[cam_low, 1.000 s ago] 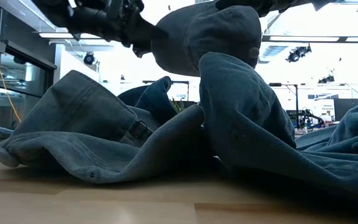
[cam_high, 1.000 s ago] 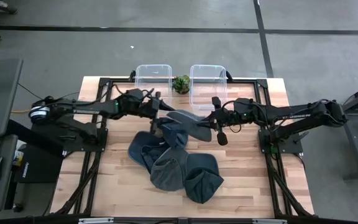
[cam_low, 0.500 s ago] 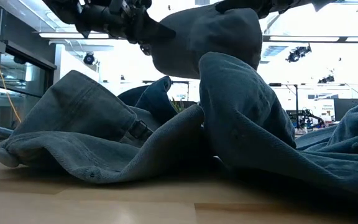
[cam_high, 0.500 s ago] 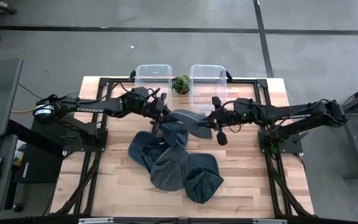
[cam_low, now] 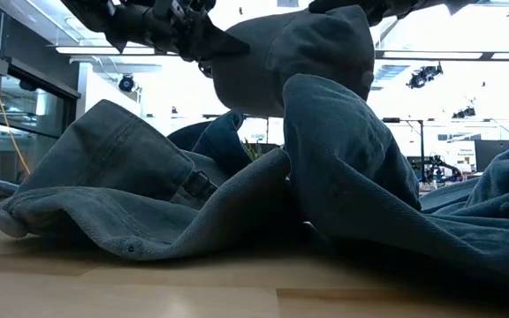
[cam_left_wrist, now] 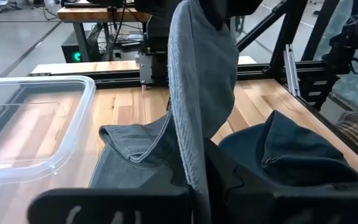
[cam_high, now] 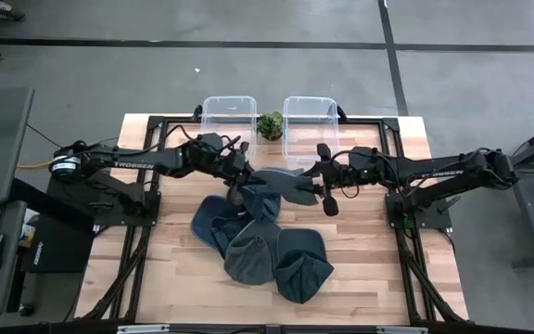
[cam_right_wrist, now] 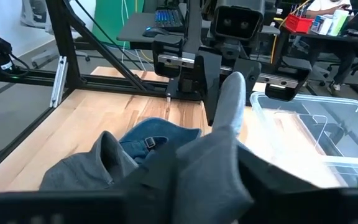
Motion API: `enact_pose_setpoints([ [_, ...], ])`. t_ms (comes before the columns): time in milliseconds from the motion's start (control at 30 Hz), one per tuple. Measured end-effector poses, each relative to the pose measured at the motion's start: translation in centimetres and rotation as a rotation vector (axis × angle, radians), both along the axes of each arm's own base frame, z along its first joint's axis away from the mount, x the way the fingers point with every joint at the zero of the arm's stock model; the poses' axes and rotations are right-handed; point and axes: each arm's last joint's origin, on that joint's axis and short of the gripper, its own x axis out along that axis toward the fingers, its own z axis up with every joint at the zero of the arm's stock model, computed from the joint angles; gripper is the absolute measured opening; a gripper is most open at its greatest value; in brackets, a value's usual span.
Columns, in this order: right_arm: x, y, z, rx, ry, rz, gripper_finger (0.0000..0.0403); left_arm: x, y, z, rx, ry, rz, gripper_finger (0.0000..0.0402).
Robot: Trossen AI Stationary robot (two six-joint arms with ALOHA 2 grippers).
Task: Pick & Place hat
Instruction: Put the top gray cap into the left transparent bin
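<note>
Presently listed: one grey-blue hat point(cam_high: 281, 181), lifted clear of the table point(cam_high: 369, 269) between both arms, above the rear edge of the heap. Left gripper point(cam_high: 242, 176): clamped on the hat's left edge, cloth pinched between its fingers. Right gripper point(cam_high: 320, 178): opening at the hat's right edge. Low view shows the hat point(cam_low: 294, 53) hanging above the heap. Beneath and in front: pile of further denim-blue hats point(cam_high: 262, 246), overlapping on the wood. Behind: two clear plastic bins, left bin point(cam_high: 229, 119) and right bin point(cam_high: 309, 123), side by side at the table's far edge, a small green plant point(cam_high: 270, 124) between them.
</note>
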Motion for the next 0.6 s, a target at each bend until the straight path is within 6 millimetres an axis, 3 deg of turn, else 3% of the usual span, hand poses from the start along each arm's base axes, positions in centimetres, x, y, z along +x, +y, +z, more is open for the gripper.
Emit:
enact_pose_setpoints([
  [133, -0.5, 0.0, 0.5, 0.007, -0.02, -0.002, 0.0196, 0.0, 0.1, 0.1, 0.005, -0.01, 0.014, 0.0005],
  [267, -1.9, 0.0, 1.9, 0.019, -0.078, -0.006, 0.0239, 0.0, 0.1, -0.3, -0.002, 0.024, 0.049, 0.0004],
  [600, -6.2, 0.0, 4.3, 0.019, -0.14, -0.081, 0.0249, 0.1, -0.1, 0.5, -0.003, 0.013, 0.151, 0.0004],
])
